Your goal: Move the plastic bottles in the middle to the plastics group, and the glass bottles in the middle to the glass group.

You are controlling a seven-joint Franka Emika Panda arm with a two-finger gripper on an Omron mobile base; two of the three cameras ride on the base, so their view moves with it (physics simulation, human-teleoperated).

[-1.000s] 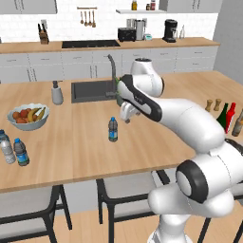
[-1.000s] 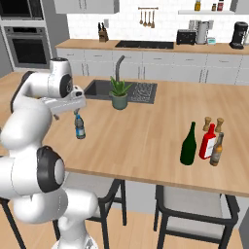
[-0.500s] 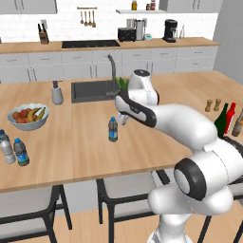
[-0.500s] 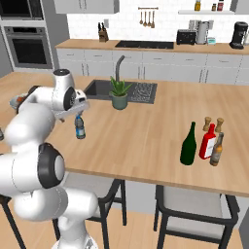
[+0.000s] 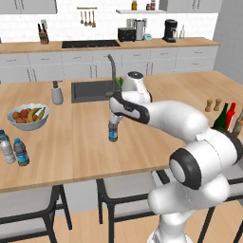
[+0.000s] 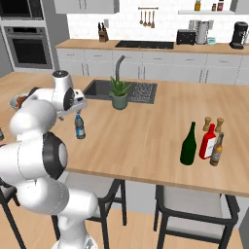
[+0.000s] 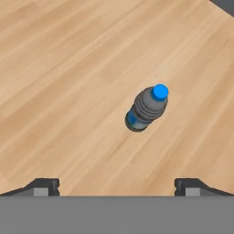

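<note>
One small greyish plastic bottle (image 5: 112, 132) (image 6: 80, 127) with a blue label stands upright mid-island. From the hand camera this bottle (image 7: 147, 108) has a blue cap and sits ahead of the fingertips, not between them. My gripper (image 5: 114, 121) (image 6: 78, 114) (image 7: 118, 187) hangs open just above it. A second small plastic bottle (image 5: 20, 152) stands beside the pale clear water bottle (image 5: 6, 147) at the island's left end. The tall green glass bottle (image 6: 188, 144) (image 5: 221, 118) stands next to the red bottle (image 6: 208, 142) and the brownish bottle (image 6: 216, 150) at the right end.
A fruit bowl (image 5: 27, 116) and a grey soap dispenser (image 5: 57, 93) stand left of the sink (image 5: 91, 91). A potted plant (image 6: 118, 94) sits by the sink. Two wooden shakers (image 6: 212, 124) stand behind the glass bottles.
The arm has swung left and down, bringing the open gripper from beside the plant to just over the middle bottle. The bottles have not moved.
</note>
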